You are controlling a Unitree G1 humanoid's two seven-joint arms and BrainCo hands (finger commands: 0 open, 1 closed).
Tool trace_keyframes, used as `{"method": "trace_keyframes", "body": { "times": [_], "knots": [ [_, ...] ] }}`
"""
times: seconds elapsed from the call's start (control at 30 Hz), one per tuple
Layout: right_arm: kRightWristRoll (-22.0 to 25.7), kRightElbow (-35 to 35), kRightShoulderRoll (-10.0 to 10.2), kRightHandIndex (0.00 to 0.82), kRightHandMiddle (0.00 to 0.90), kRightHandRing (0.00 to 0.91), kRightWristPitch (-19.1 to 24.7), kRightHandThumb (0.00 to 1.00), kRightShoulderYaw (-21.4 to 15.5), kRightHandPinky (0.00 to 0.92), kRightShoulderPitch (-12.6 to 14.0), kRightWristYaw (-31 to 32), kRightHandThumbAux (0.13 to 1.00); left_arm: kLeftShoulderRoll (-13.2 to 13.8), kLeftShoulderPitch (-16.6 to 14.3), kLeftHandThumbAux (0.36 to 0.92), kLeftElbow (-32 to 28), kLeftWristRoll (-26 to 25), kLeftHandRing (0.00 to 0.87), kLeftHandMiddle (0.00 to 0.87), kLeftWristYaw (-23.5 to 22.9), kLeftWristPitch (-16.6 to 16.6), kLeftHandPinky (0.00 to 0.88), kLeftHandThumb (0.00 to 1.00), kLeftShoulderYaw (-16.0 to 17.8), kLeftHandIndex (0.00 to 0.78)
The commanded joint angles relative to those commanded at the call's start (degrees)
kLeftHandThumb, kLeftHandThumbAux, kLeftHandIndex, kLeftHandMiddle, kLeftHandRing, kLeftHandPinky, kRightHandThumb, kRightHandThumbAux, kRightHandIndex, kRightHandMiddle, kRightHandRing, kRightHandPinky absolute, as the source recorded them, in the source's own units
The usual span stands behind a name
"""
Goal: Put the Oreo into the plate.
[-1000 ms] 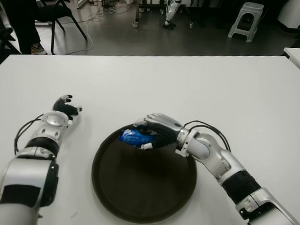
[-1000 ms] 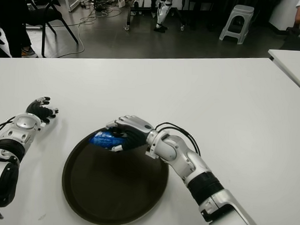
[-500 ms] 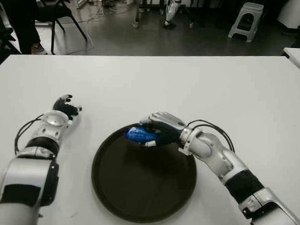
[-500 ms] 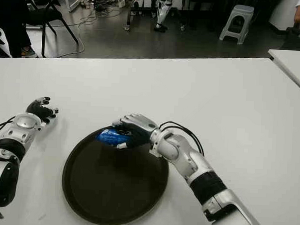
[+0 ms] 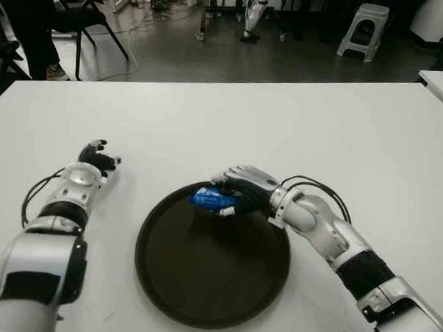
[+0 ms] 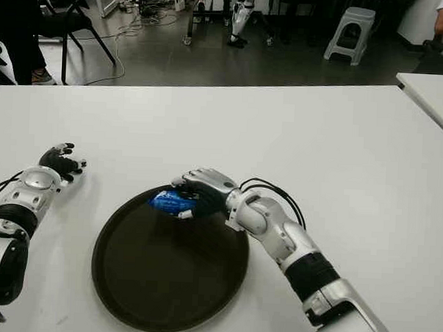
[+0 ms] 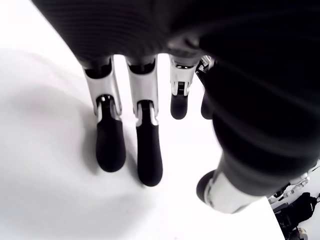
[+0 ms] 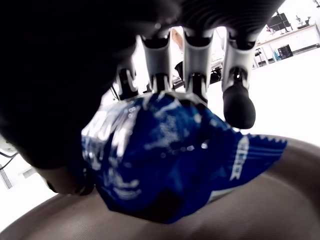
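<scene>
A blue Oreo packet [image 5: 213, 200] is held in my right hand [image 5: 237, 192], whose fingers curl over it; the right wrist view shows the packet [image 8: 160, 150] pressed against the palm just above the plate's surface [image 8: 260, 210]. The hand hovers over the far rim of the round dark brown plate [image 5: 202, 283], which lies on the white table [image 5: 318, 133] in front of me. My left hand [image 5: 97, 159] shows on the table left of the plate, its fingers [image 7: 125, 145] relaxed and holding nothing.
A second white table's corner [image 5: 442, 81] juts in at the far right. Beyond the table's far edge are chairs [image 5: 81, 13], a grey stool [image 5: 362, 26] and a person's legs [image 5: 33, 25] on the floor.
My right hand has drifted a little to the right and away from me with the Oreo packet, staying over the plate's far rim. The left hand has not moved.
</scene>
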Motion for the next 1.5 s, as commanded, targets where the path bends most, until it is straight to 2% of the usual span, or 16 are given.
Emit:
{"method": "trace_keyframes", "body": {
  "times": [0.23, 0.57, 0.9, 1.27, 1.5],
  "knots": [
    [0.5, -0.2, -0.3, 0.436, 0.78, 0.778, -0.6, 0.689, 0.2, 0.748, -0.1, 0.9, 0.737, 0.2, 0.1, 0.794, 0.1, 0.2, 0.131, 0.109, 0.0, -0.4, 0.114, 0.148, -0.2, 0.067],
    [1.7, 0.6, -0.2, 0.436, 0.8, 0.791, -2.5, 0.689, 0.2, 0.764, -0.4, 2.3, 0.736, 0.2, 0.3, 0.824, 0.2, -0.3, 0.139, 0.115, -0.1, -0.8, 0.131, 0.144, 0.3, 0.078],
    [2.3, 0.2, -1.0, 0.436, 0.804, 0.794, -5.0, 0.69, 0.2, 0.764, 0.0, 3.1, 0.735, 0.2, 0.2, 0.814, 0.1, -0.1, 0.128, 0.104, -0.5, -0.5, 0.127, 0.135, 0.2, 0.052],
    [2.2, -1.5, -1.9, 0.435, 0.814, 0.805, -4.9, 0.69, 0.4, 0.777, -0.2, 6.2, 0.735, 0.2, 0.5, 0.83, 0.1, -0.6, 0.114, 0.096, -0.4, -1.4, 0.107, 0.156, 0.8, 0.07],
    [1.6, -2.1, -2.3, 0.435, 0.821, 0.809, -5.0, 0.689, 0.5, 0.777, -0.2, 6.4, 0.735, 0.2, 0.5, 0.817, 0.2, -0.3, 0.123, 0.103, -0.3, -1.3, 0.117, 0.154, 0.5, 0.073]
  ]
}}
